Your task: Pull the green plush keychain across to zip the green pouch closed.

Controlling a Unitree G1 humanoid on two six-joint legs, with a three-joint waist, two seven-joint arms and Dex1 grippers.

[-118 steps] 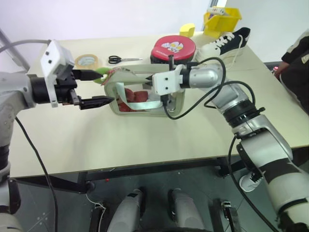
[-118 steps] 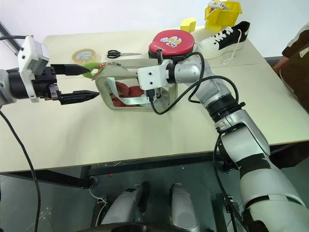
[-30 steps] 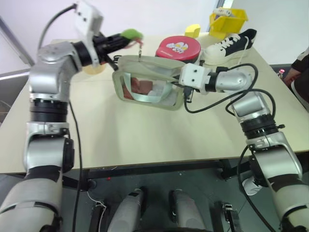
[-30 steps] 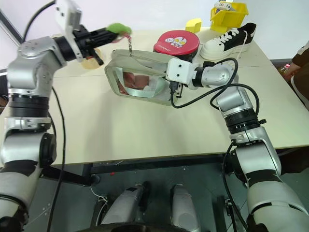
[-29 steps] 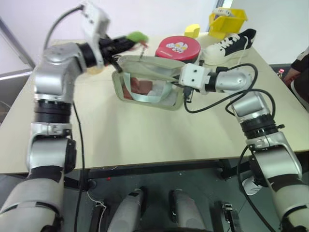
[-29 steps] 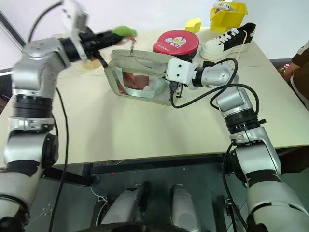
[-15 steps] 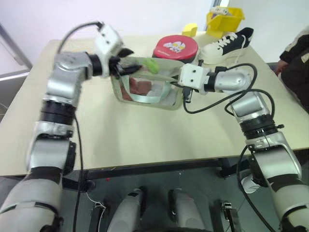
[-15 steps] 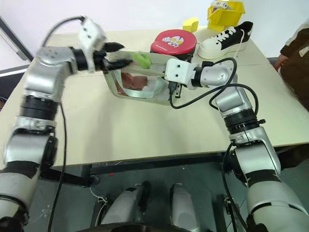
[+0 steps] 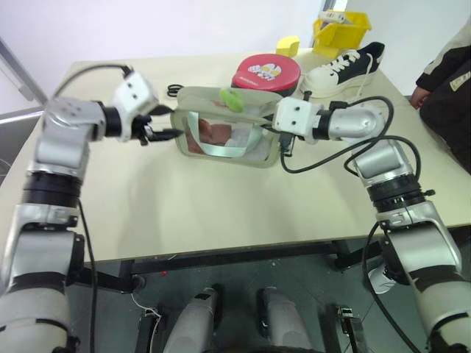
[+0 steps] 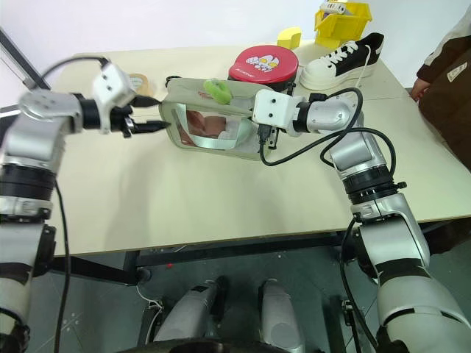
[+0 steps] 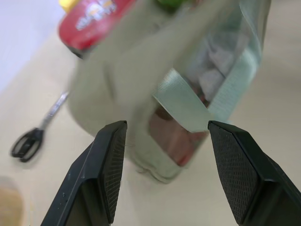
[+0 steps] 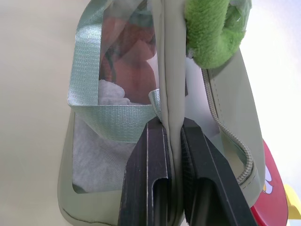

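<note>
On the tabletop (image 9: 221,198) near its middle, the green pouch (image 9: 221,147) stands on edge so its zipper runs along the top, where the green plush keychain (image 9: 230,98) rests about midway along. The right tool (image 12: 170,141) is clenched on the pouch's end wall, apparently to steady it against a pull. The left tool (image 9: 163,123) hovers just beside the opposite end, its fingers (image 11: 110,160) spread wide and grasping nothing, the keychain lying free. Judging by this, the pouch looks only partly zipped.
</note>
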